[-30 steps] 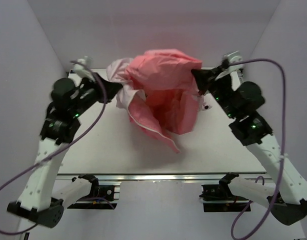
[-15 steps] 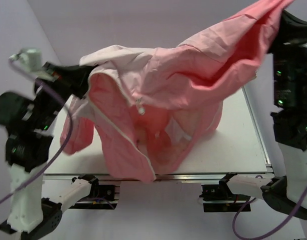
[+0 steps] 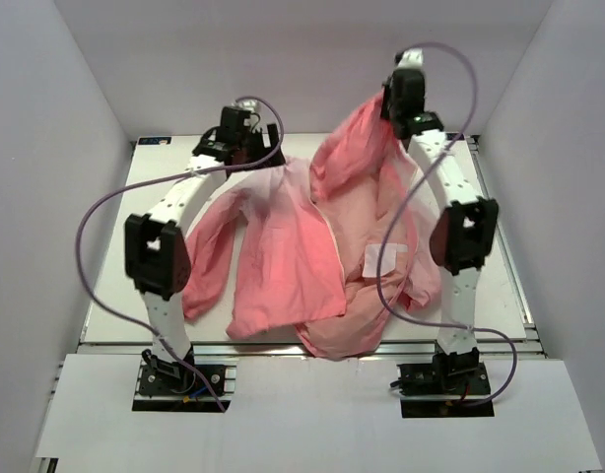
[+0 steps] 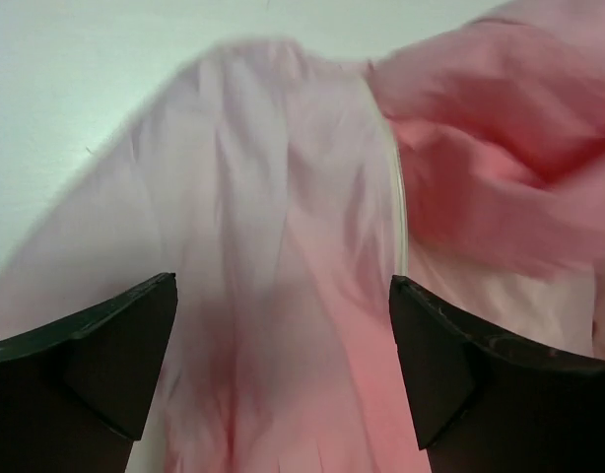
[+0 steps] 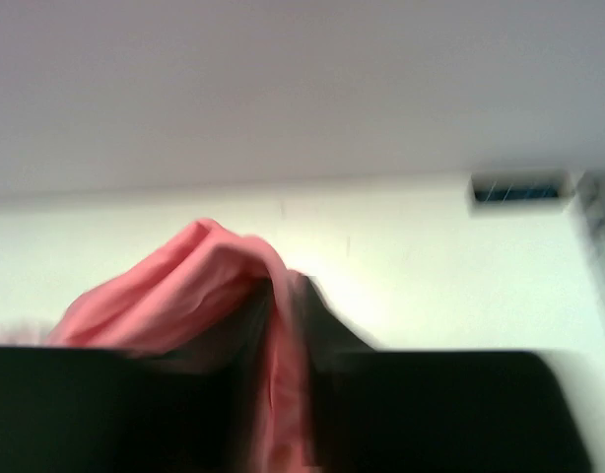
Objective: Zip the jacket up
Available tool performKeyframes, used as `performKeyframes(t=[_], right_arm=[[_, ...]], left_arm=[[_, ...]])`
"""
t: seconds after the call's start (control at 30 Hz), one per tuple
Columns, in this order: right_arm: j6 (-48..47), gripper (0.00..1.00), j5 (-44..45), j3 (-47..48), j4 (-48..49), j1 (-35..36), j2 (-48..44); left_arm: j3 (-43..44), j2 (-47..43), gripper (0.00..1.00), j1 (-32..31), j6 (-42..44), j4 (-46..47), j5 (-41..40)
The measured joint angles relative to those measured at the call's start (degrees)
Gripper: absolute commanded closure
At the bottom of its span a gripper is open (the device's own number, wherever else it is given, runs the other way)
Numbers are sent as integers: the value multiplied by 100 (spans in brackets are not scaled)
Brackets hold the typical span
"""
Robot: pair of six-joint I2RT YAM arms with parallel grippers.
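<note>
Right hand (image 3: 389,120) grips jacket (image 3: 283,246) raised; left hand (image 4: 283,296) hovers, fingers spread.

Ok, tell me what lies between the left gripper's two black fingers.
Fabric of the thin coral-to-pale-pink hooded jacket spans the gap of the open left gripper, seen in the left wrist view.

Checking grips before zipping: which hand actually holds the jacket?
The right hand: it is shut on a bunched fold of the jacket. The left hand is open, with flat fabric beneath it.
</note>
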Motion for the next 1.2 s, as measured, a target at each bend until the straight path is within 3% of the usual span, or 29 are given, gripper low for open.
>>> performKeyframes(t=[0.07,0.13,0.27,0.43,0.57,0.73,0.97,1.07,1.1,1.17,1.2], right_arm=[[142,17,-111,-2,-341,-76,549],[199,11,-293,-103,-688,-107,748],[415,11,-616,-1080,-824,-83,-103],[859,11,-1047,-3451,-588,37,-2887],[1298,11,-968,-5517,-538,490,-5209],[1978,11,-1062,-7534,-1165,1043,-6728],[2573,11,-925,-9016,-1832,1045,-6935],[2686,27,-732,-9110,-1613,988,-6555],[2717,46,-673,-9060,-1526,938,-6286],[2745,61,-520,-8900,-1353,813,-5637],[2739,62,-433,-8782,-1294,745,-5302]], left_arm=[[122,382,2,-2,114,-205,96],[118,431,2,-2,199,-442,199],[-472,-402,2,-2,264,-199,494],[-2140,-2315,2,-46,81,391,890],[-3375,-3285,2,-382,-267,754,1045],[-4188,-3117,2,-1121,-568,990,1167],[-4697,-2188,2,-1392,-737,1058,1108],[-4706,-1812,2,-1364,-741,1126,986],[-4677,-1670,2,-1362,-739,1126,938],[-4555,-1353,2,-1329,-737,1134,863],[-4492,-1189,2,-1311,-737,1150,846]])
